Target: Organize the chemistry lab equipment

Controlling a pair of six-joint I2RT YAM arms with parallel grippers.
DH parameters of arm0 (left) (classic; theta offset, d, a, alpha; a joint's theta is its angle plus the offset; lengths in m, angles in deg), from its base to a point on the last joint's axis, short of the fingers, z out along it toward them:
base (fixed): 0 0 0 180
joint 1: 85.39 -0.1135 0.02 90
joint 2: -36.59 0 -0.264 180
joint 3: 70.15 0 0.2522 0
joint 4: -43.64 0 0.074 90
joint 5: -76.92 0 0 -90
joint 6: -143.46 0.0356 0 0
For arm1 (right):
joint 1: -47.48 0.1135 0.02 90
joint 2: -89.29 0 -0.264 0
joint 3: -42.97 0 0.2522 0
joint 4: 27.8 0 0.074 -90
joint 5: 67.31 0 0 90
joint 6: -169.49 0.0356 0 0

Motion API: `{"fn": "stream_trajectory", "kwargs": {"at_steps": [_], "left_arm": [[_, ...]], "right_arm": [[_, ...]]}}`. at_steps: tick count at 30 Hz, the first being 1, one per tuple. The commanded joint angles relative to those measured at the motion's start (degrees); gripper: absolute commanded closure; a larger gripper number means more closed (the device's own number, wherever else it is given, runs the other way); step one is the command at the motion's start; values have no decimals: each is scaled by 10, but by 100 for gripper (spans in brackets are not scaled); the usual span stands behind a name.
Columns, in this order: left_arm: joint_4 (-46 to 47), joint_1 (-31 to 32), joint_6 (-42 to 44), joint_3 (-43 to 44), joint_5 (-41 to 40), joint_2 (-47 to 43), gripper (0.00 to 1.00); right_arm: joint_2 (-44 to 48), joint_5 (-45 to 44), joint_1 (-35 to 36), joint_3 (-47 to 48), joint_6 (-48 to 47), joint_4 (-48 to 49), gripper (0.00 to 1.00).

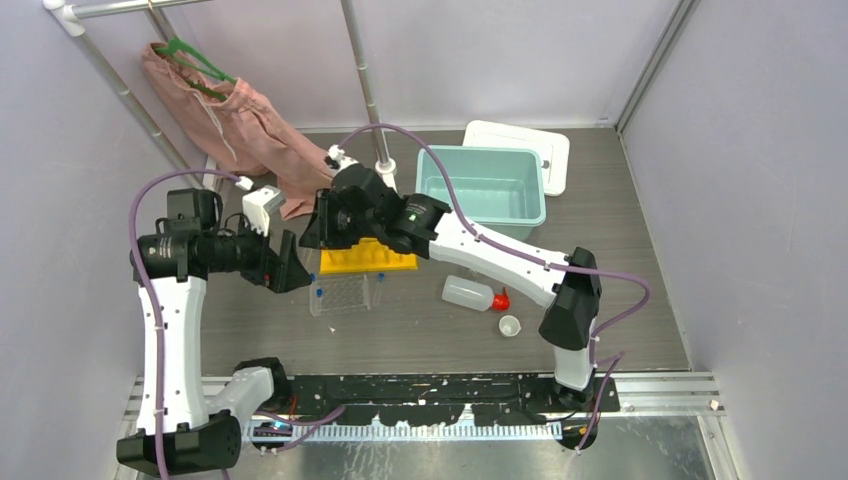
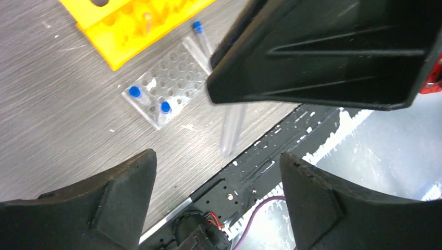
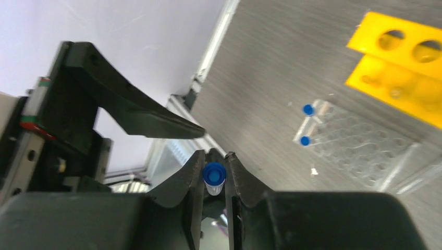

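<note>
My right gripper (image 3: 214, 167) is shut on a clear blue-capped tube (image 3: 214, 176) and holds it in the air left of the yellow tube rack (image 1: 368, 258). The tube's clear body (image 2: 232, 127) hangs below the right gripper in the left wrist view. My left gripper (image 2: 216, 179) is open and empty, close beside the right gripper (image 1: 310, 232). The clear well tray (image 1: 340, 293) lies in front of the rack, with blue-capped tubes (image 2: 135, 92) on it. The white squeeze bottle (image 1: 468, 293) lies on its side, the tiny white cup (image 1: 509, 325) near it. No beaker shows.
A teal bin (image 1: 432, 175) stands at the back with a white lid (image 1: 555, 150) behind it. A pink cloth (image 1: 245, 125) on a green hanger hangs from the rail at the back left. The black base rail (image 1: 440, 390) runs along the near edge.
</note>
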Motion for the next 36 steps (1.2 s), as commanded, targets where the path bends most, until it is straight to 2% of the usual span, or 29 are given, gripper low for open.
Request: {"fn": "stream_trajectory", "kwargs": {"at_steps": [1, 4, 8, 12, 17, 19, 36], "left_arm": [[64, 1, -71, -3, -105, 8, 6], [61, 1, -86, 1, -130, 28, 1], [63, 1, -104, 0, -148, 49, 0], [73, 1, -114, -6, -165, 56, 0], [71, 1, -111, -9, -170, 58, 0], [66, 1, -105, -7, -166, 60, 0], [37, 1, -78, 20, -162, 74, 0]], "right_arm": [[49, -99, -4, -22, -74, -5, 99], [66, -160, -1, -63, -119, 11, 99], [80, -229, 12, -151, -172, 83, 99], [87, -290, 40, -250, -241, 213, 99], [69, -365, 85, -331, -363, 376, 99], [54, -373, 94, -346, -393, 414, 99], [-29, -352, 95, -369, -396, 509, 99]]}}
